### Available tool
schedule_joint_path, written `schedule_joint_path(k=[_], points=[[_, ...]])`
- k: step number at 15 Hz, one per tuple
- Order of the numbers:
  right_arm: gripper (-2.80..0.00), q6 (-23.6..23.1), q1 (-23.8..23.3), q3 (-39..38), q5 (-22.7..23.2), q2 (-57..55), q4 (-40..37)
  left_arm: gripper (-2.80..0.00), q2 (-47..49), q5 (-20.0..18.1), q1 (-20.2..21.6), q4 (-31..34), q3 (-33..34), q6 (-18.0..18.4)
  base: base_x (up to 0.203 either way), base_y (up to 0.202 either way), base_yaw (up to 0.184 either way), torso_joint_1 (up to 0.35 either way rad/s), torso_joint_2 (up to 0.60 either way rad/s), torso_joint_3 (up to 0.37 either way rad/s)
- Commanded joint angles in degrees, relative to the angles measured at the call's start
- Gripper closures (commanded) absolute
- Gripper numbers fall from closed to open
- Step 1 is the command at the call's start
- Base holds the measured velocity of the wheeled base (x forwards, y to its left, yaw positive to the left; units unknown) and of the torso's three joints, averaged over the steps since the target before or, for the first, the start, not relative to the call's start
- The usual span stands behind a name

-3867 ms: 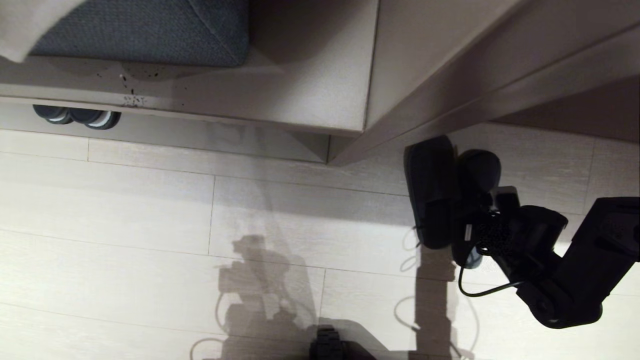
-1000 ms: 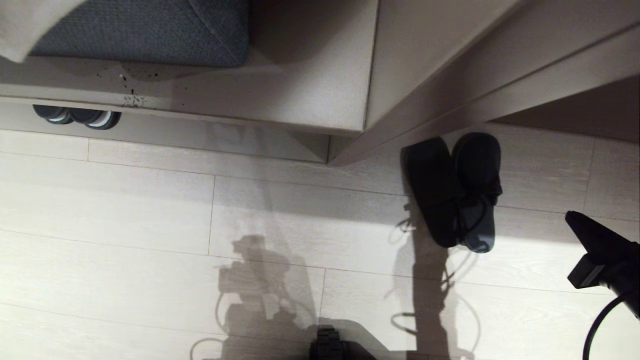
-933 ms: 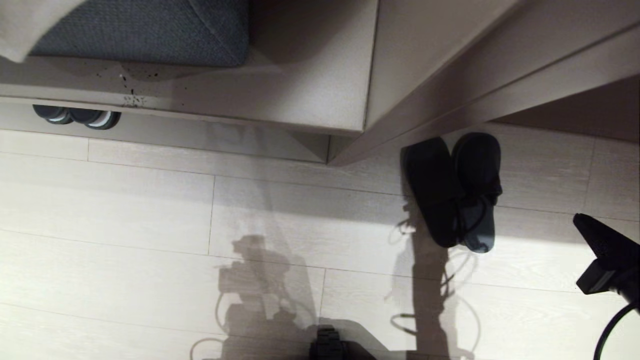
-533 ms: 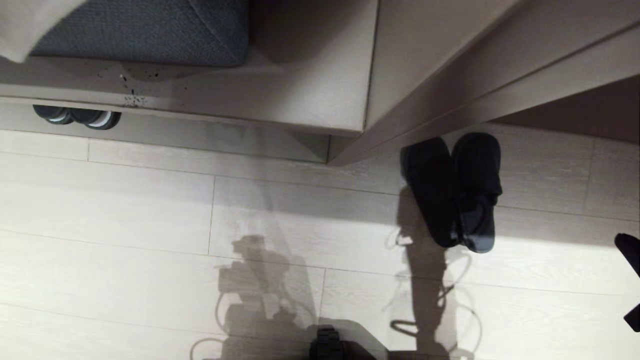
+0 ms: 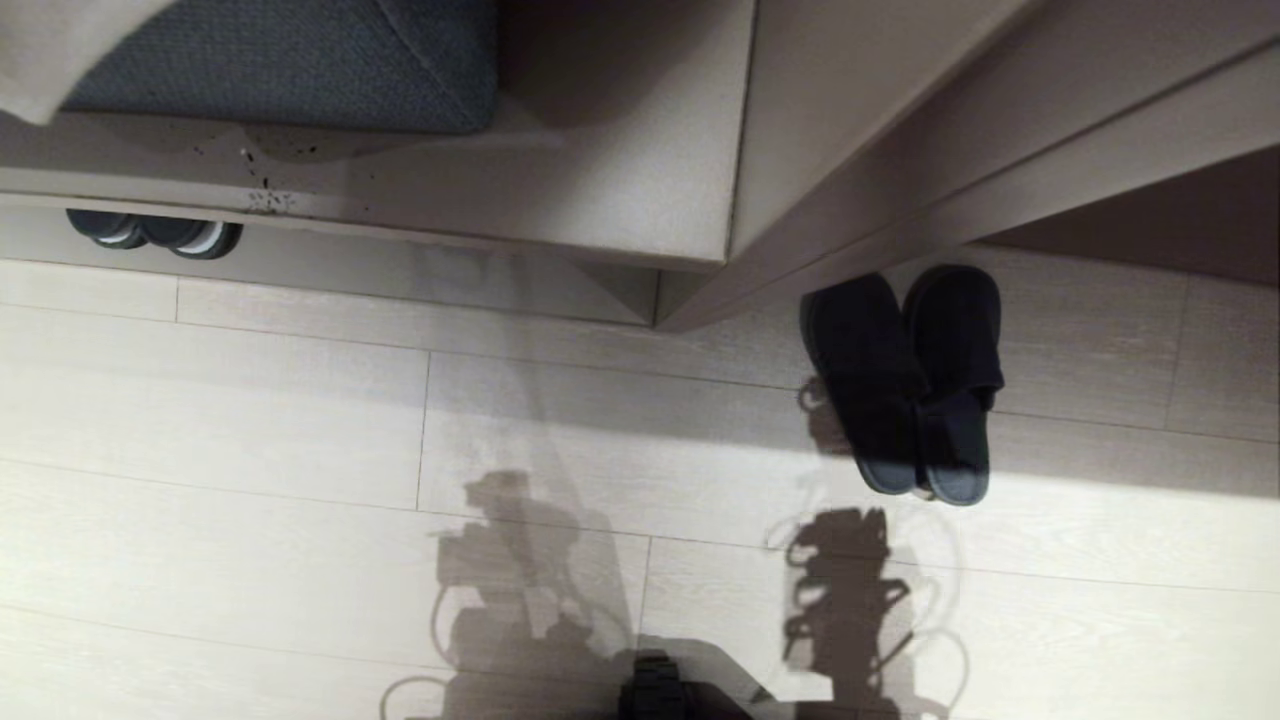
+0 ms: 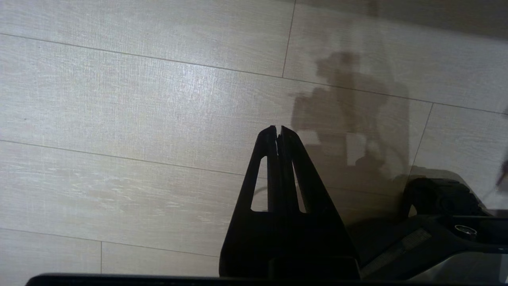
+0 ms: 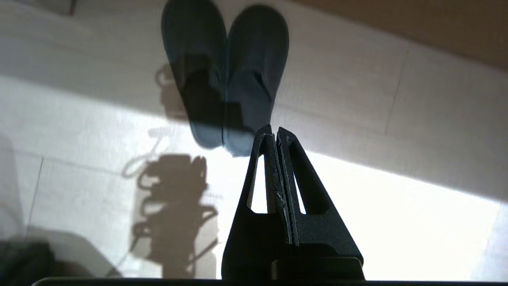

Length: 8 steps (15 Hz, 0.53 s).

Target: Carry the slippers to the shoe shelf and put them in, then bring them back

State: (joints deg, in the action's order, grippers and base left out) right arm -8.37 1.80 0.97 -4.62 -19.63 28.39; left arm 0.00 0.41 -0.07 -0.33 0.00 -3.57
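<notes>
The pair of dark slippers (image 5: 900, 385) lies side by side on the pale floor, toes toward the desk panel, with nothing holding it. In the right wrist view the slippers (image 7: 226, 75) sit beyond my right gripper (image 7: 274, 133), which is shut and empty, its tips short of their heels and apart from them. My left gripper (image 6: 278, 129) is shut and empty over bare floor. Neither arm shows in the head view. The shoe shelf (image 5: 400, 268) shows only as its pale base board under the bench, far to the left of the slippers.
Another dark pair with a pale stripe (image 5: 155, 232) peeks out of the shelf at the left. A blue cushion (image 5: 290, 60) lies on the bench top. A slanted desk panel (image 5: 900, 190) stands just behind the slippers. My base (image 5: 655, 695) is at the bottom edge.
My right arm, which was on the slippers a few seconds ago, has drawn back to the right and left the head view. The slippers stay on the floor where they were.
</notes>
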Motion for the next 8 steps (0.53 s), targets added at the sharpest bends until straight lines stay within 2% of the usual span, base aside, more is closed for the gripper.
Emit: schedule_joint_path(k=[1,4,6,7,8], points=[[0.0,0.2,-0.4,-0.7,0.0,8.4,-5.3,0.0,-0.1,0.0,0.0,-0.1,0.0,0.0,0.0,0.0,0.0,0.0,0.0,0.0],[0.0,0.5,-0.7,-0.1,0.0,19.2,-20.1,0.0,-0.1,0.0,0.0,0.0,0.0,0.0,0.0,0.0,0.0,0.0,0.0,0.0],[0.0,1.1,-0.9,-0.1,2.1,19.9,-24.7,0.0,0.0,0.0,0.0,0.0,0.0,0.1,0.0,0.0,0.0,0.0,0.0,0.0],[0.0,1.3,-0.9,-0.7,5.9,19.6,-24.9,0.0,0.0,0.0,0.0,0.0,0.0,0.1,0.0,0.0,0.0,0.0,0.0,0.0],[0.0,1.8,-0.9,-0.9,5.7,19.5,-25.1,0.0,0.0,0.0,0.0,0.0,0.0,0.1,0.0,0.0,0.0,0.0,0.0,0.0]])
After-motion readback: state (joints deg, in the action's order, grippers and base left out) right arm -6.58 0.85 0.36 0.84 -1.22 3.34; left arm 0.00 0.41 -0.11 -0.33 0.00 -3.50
